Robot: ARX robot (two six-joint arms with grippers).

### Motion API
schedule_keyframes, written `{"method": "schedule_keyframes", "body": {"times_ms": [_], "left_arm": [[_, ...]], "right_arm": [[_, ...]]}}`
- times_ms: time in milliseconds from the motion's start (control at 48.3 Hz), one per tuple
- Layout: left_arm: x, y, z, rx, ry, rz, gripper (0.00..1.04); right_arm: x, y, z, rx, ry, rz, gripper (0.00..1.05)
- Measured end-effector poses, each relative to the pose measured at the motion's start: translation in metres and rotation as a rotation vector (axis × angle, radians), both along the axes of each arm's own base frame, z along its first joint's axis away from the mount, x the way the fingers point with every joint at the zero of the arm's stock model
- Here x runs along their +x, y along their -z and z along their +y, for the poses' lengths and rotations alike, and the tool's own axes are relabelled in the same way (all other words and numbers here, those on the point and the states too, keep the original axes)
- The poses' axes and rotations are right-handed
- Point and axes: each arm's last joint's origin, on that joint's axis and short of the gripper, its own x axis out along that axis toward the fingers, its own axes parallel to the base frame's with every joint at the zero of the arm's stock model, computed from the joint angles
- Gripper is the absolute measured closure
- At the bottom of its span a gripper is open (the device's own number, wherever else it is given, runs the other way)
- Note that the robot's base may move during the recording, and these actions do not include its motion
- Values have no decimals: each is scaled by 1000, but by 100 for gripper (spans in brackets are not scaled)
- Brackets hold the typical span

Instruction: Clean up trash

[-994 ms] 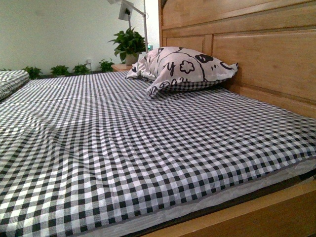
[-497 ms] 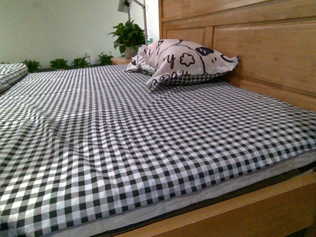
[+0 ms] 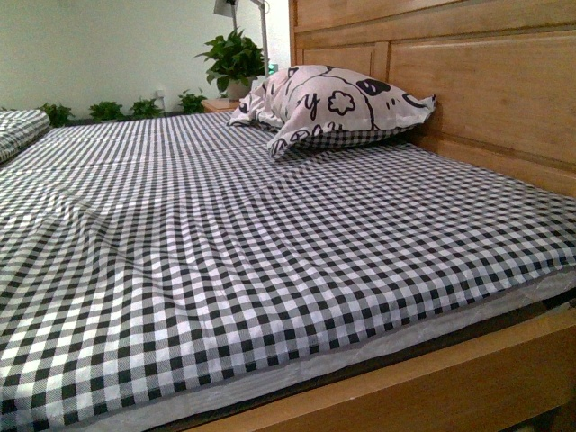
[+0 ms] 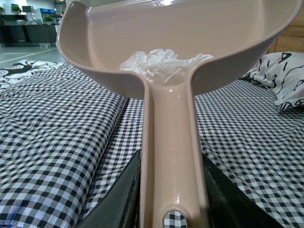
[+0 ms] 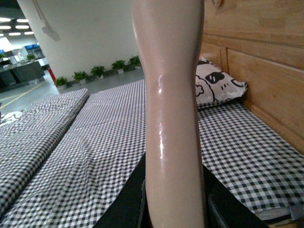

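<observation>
In the left wrist view my left gripper [image 4: 172,199] is shut on the long handle of the pink dustpan [image 4: 180,42], held above the checked bed. The trash [image 4: 159,64], a small crumpled white wad, lies inside the pan near the handle's root. In the right wrist view my right gripper [image 5: 173,204] is shut on the pink brush handle [image 5: 171,95], which stands upright over the bed; the brush head is out of view. Neither gripper, dustpan nor trash shows in the front view.
The black-and-white checked bed [image 3: 225,243] fills the front view. A patterned pillow [image 3: 333,106] leans on the wooden headboard [image 3: 486,90] at the back right. The wooden bed frame [image 3: 450,387] runs along the near edge. Potted plants [image 3: 232,58] stand behind.
The front view has shifted: the pillow and plants sit slightly higher, and more of the wooden bed frame shows at the near edge.
</observation>
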Motion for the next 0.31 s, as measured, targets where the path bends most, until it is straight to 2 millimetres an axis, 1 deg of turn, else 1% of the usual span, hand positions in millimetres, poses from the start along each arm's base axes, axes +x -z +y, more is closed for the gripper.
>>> {"method": "schedule_keyframes", "body": {"times_ms": [311], "left_arm": [[0,0,0,0,0,0,76]], "right_arm": [[0,0,0,0,0,0,85]]}}
